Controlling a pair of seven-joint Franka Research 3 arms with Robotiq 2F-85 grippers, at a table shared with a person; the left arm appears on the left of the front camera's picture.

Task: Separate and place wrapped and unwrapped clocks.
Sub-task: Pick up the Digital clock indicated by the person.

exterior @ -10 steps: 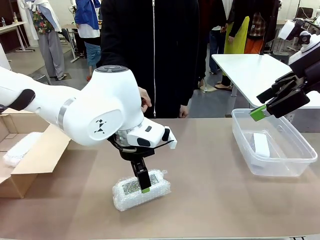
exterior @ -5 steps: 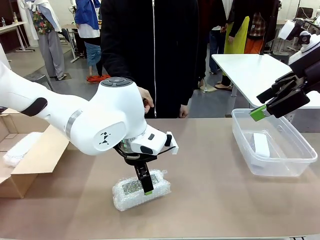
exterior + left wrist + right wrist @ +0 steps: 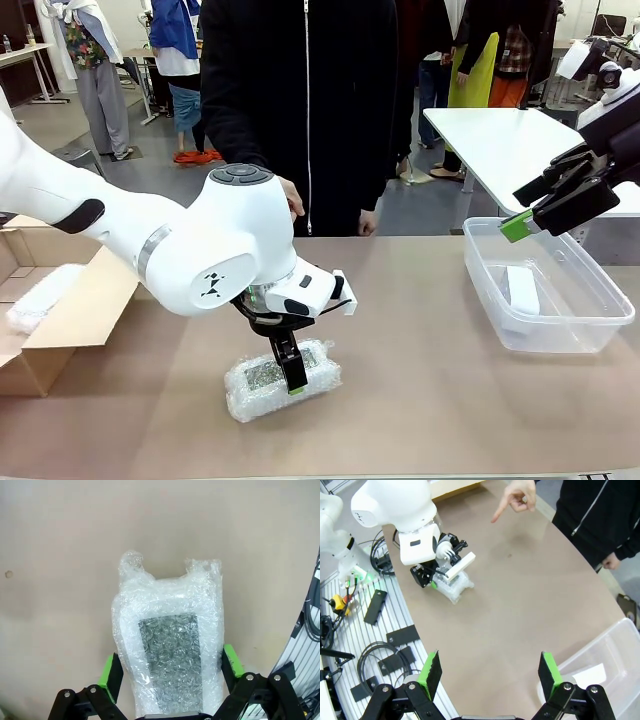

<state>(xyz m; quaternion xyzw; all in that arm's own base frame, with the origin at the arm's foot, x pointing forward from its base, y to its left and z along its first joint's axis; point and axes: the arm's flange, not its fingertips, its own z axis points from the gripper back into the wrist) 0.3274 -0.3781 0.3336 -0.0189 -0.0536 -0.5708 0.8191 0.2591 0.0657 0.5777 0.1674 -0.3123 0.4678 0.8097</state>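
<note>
As the left gripper (image 3: 171,669) sinks lower at lower centre, its fingers (image 3: 112,670) stand apart astride the white bubble-wrap bundle with grey speckled panel (image 3: 170,656), grasp imminent; the right gripper (image 3: 490,672) hangs open.

Grey-panelled bubble-wrap bundle (image 3: 283,380) lies mid-table, another (image 3: 40,297) apparently in the box, white block (image 3: 521,289) in the tub.
</note>
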